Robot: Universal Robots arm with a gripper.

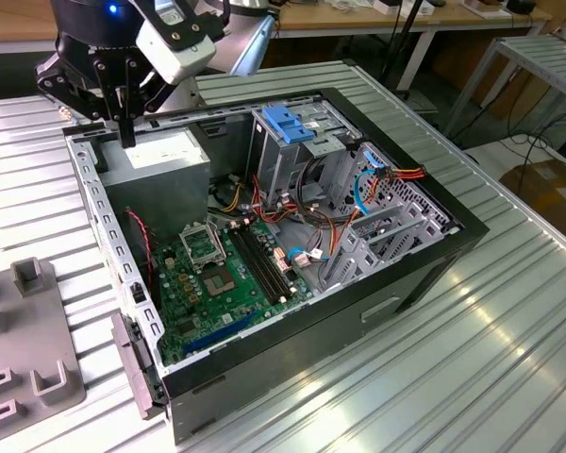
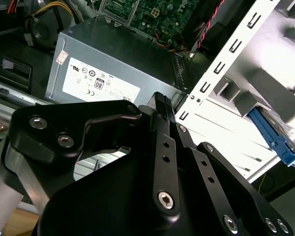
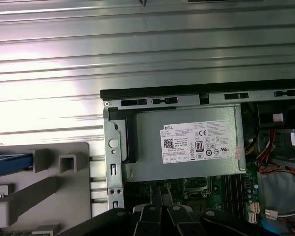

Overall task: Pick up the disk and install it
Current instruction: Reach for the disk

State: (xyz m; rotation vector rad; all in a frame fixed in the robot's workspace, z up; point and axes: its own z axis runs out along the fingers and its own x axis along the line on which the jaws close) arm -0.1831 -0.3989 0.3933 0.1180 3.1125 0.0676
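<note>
- From my console, the exterior view puts the gripper (image 1: pixel 127 140) at about 10 o'clock of the open computer case (image 1: pixel 424 274), fingers pointing straight down.
- The fingers look pressed together with nothing between them; the second wrist view (image 2: pixel 160 98) shows the same.
- The tips hang just over the far left part of the grey power supply (image 1: pixel 160 170), and I can't tell whether they touch it.
- The disk (image 3: pixel 12 161) isn't in the case. All I get of it is a blue side rail, lying on the grey holder (image 3: pixel 64 196) just outside the case wall; the second wrist view catches that rail too (image 2: pixel 270 135).
- In the exterior view the holder (image 1: pixel 38 330) lies at 8 o'clock of the case, well apart from the gripper.
- The drive cage (image 1: pixel 292 127) with its blue top stands at 12 o'clock inside the case; the motherboard (image 1: pixel 217 274) lies toward 7 o'clock of it.
</note>
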